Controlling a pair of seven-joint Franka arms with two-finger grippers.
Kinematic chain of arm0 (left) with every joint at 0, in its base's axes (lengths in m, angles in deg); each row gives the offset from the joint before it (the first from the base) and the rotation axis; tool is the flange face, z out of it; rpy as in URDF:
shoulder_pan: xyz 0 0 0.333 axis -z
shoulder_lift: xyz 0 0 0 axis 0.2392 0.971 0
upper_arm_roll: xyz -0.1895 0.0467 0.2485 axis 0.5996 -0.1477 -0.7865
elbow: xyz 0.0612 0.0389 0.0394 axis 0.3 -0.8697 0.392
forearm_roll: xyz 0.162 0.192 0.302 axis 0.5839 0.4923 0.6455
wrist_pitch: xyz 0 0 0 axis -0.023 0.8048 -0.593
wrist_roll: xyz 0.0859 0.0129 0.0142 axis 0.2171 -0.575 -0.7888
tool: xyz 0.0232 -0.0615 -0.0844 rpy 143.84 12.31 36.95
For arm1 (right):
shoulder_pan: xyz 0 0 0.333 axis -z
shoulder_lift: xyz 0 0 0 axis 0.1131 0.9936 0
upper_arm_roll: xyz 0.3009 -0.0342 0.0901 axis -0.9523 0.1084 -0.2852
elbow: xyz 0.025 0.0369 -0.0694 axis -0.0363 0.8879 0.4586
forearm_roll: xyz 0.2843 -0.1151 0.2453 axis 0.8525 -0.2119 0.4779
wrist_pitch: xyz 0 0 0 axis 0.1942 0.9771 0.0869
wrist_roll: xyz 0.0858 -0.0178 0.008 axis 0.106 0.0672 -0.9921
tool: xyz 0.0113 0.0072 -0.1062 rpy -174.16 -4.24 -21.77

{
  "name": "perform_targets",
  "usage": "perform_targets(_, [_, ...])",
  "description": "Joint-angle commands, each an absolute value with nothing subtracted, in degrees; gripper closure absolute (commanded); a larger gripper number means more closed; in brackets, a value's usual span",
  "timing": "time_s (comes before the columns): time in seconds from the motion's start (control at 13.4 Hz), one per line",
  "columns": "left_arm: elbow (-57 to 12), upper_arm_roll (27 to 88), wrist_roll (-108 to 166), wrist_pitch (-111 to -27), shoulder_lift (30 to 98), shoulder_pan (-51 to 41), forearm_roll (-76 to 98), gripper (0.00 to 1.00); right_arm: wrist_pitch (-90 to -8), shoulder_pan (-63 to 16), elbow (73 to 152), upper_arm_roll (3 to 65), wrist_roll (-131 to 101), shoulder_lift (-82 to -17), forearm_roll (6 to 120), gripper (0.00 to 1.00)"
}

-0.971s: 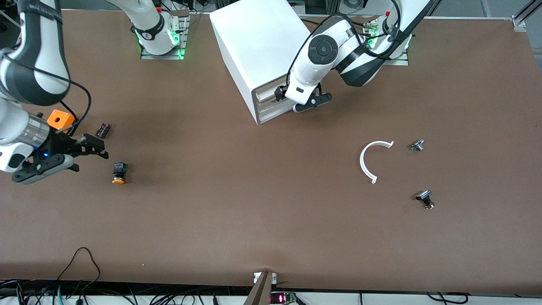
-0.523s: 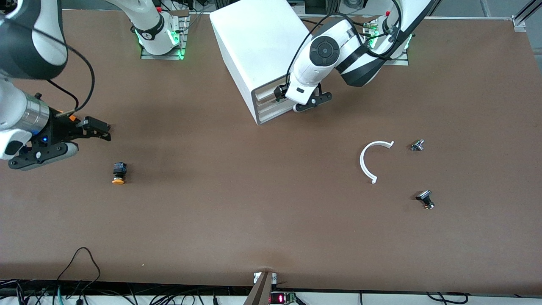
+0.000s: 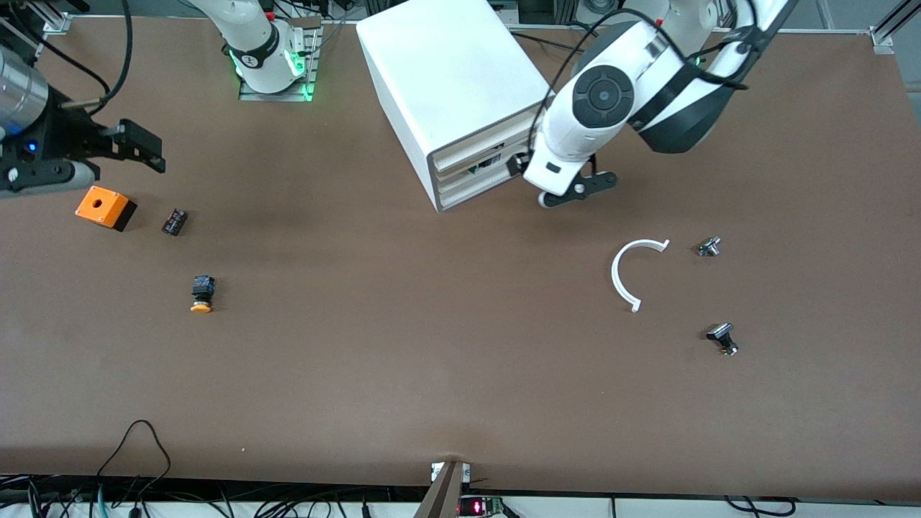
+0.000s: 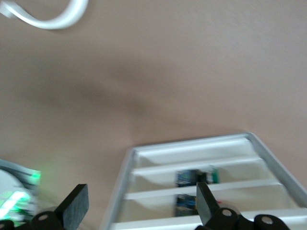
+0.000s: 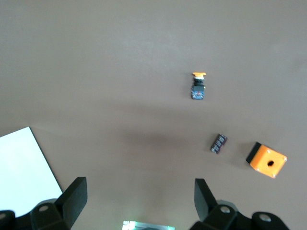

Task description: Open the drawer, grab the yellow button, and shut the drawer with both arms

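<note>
Brown tabletop [image 3: 460,374] carries the white cabinet [image 3: 446,79] near its edge where the robots' bases stand, roughly midway between the two bases, with its stack of drawers facing the front camera at an angle. The drawer [image 3: 478,147], the uppermost of the four, sits about flush with the cabinet front, and small dark parts show through the drawer fronts in the left wrist view. The left gripper [image 3: 568,188] hangs just in front of the cabinet at the corner of its front nearer the left arm's end of the table, its jaws wide apart and holding nothing. The right gripper [image 3: 140,147] is up over the right arm's end of the table, close to that edge, jaws also spread and empty. The button [image 3: 202,293] lies on its side on the tabletop toward the right arm's end, well apart from the cabinet, orange cap pointing toward the front camera. An orange box [image 3: 105,207] with a hole and a small black part [image 3: 174,221] lie farther from the camera than the button, near the right gripper. Toward the left arm's end lie a white curved strip [image 3: 624,272] and two small black-and-silver parts [image 3: 709,247] [image 3: 722,338].
</note>
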State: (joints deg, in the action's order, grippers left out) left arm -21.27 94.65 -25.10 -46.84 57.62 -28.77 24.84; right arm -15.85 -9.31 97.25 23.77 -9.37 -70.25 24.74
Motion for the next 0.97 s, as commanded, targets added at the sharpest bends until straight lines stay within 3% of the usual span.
perform_targets(0.0, [-14.57, 94.77, -19.25, -37.44, 56.86, -30.18, 30.42, 0.01, -16.60, -4.48, 104.16, 19.71, -7.89, -76.24, 23.68, 0.01])
perform_targets(0.22, [-12.53, 90.49, -3.90, -35.57, 52.92, -32.64, 31.22, 0.01, -15.55, -4.56, 103.72, 19.80, -2.30, -76.33, 24.12, 0.01])
perform_targets(0.37, [-13.40, 78.84, 11.11, -36.27, 46.17, -29.24, 27.99, 0.01, -14.23, -4.56, 103.63, 19.97, 1.50, -76.16, 24.38, 0.01])
perform_targets(0.67, [-13.40, 50.19, 32.50, -36.45, 42.10, -15.81, 19.98, 0.01, -15.10, -3.16, 103.72, 20.15, 2.75, -75.89, 25.53, 0.01])
perform_targets(0.82, [-13.67, 40.67, 37.28, -37.49, 41.22, -10.61, 19.88, 0.01, -18.34, -2.80, 103.90, 20.15, 2.66, -75.54, 25.53, 0.01])
perform_targets(0.9, [-15.15, 38.89, 37.38, -40.29, 40.26, -9.72, 19.97, 0.01, -18.18, -2.71, 103.90, 20.23, 2.57, -75.45, 25.61, 0.01])
